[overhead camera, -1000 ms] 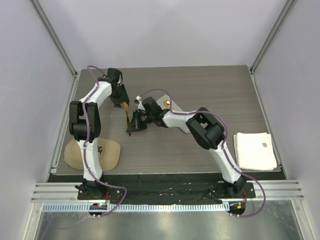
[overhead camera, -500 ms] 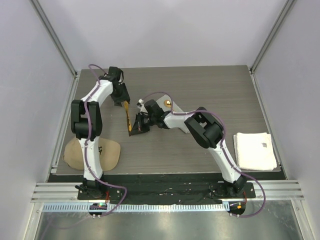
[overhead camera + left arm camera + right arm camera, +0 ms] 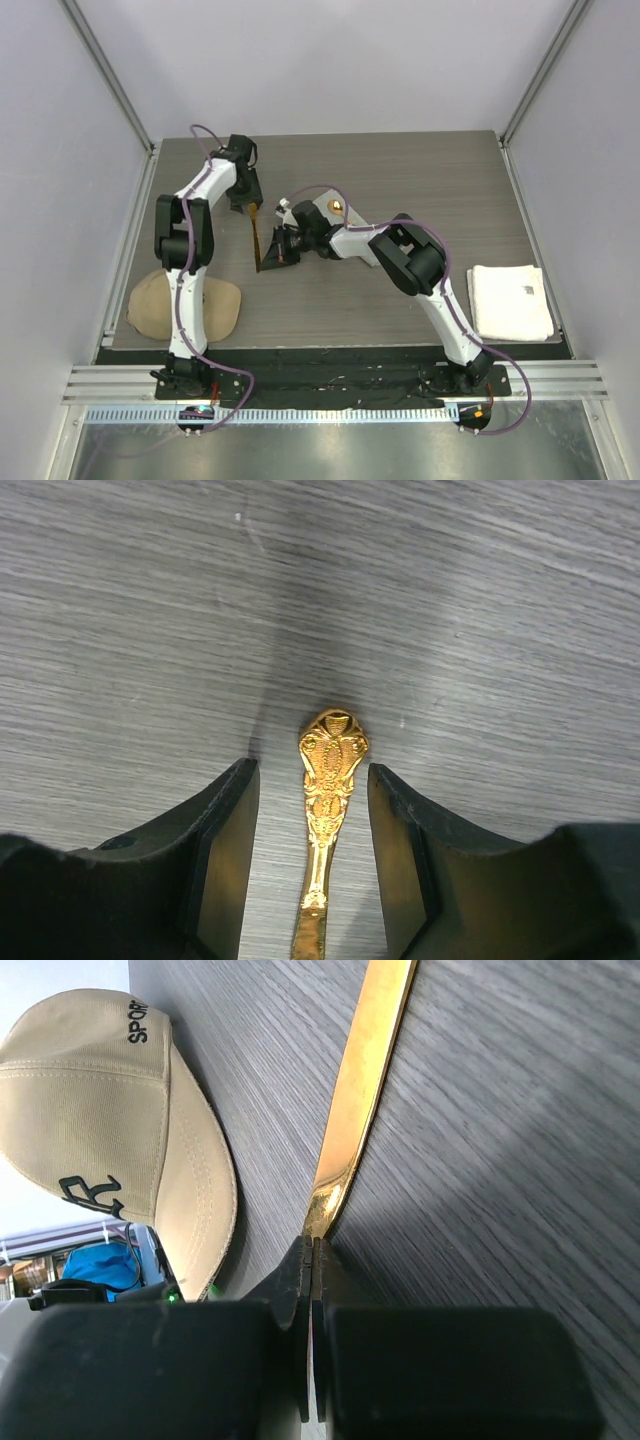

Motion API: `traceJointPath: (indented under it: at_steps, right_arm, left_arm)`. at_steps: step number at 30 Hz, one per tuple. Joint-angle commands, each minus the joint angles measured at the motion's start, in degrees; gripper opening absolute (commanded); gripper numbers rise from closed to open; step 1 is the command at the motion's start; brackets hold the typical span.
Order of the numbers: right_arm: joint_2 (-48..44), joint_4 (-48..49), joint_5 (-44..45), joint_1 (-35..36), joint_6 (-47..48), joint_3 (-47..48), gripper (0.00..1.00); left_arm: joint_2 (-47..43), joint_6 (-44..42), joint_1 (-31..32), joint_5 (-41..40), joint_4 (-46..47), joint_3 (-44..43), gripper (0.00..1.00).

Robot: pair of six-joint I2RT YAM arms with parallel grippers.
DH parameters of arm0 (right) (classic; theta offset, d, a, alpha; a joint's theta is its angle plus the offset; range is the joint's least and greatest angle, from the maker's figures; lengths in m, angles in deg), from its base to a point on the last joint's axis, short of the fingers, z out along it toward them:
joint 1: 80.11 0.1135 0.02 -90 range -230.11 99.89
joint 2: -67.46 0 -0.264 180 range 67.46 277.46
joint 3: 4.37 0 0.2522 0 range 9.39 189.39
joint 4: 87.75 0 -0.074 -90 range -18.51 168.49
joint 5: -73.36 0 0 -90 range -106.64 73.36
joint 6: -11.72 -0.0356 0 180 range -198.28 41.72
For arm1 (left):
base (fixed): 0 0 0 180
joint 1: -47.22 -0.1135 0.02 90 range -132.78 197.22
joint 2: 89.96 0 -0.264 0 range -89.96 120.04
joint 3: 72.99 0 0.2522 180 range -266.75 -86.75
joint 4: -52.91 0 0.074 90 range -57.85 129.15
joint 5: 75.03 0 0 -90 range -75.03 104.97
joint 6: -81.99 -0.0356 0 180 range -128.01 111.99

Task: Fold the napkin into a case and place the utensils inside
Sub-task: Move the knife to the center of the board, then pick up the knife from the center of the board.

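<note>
Items: one gold knife (image 3: 328, 770), one tan cap (image 3: 142, 302), one towel (image 3: 510, 300)

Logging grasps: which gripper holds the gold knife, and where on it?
The right gripper pinches the gold knife at the end opposite its ornate tip; the left gripper stands open around that tip.

Bright even light, soft shadows, glare on gold knife (image 3: 362, 1080)

The slender gold metal knife (image 3: 330, 770) is glossy, its handle end embossed. The grey wood-grain worktop (image 3: 480, 610) looks matt and finely streaked. The tan cap (image 3: 90, 1110) is stitched woven cloth.
</note>
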Motion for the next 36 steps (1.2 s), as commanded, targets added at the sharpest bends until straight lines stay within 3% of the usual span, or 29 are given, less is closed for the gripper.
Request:
traceJointPath:
  at_steps: [1,16,36]
  right_arm:
    - [2.3,-1.76,2.74,-0.45,1.55,-1.25,0.01]
    - [-7.72,-6.07,3.18,-0.28,2.7,1.38,0.01]
    - [1.42,-5.72,1.07,2.09,0.24,8.6,0.01]
  left_arm:
    - [-0.16,-2.64,1.27,-3.75,1.29,-1.79,0.51]
    - [-5.87,0.61,0.04,0.73,3.66,1.64,0.52]
    - [-5.61,3.43,-2.51,5.39,4.28,1.11,0.53]
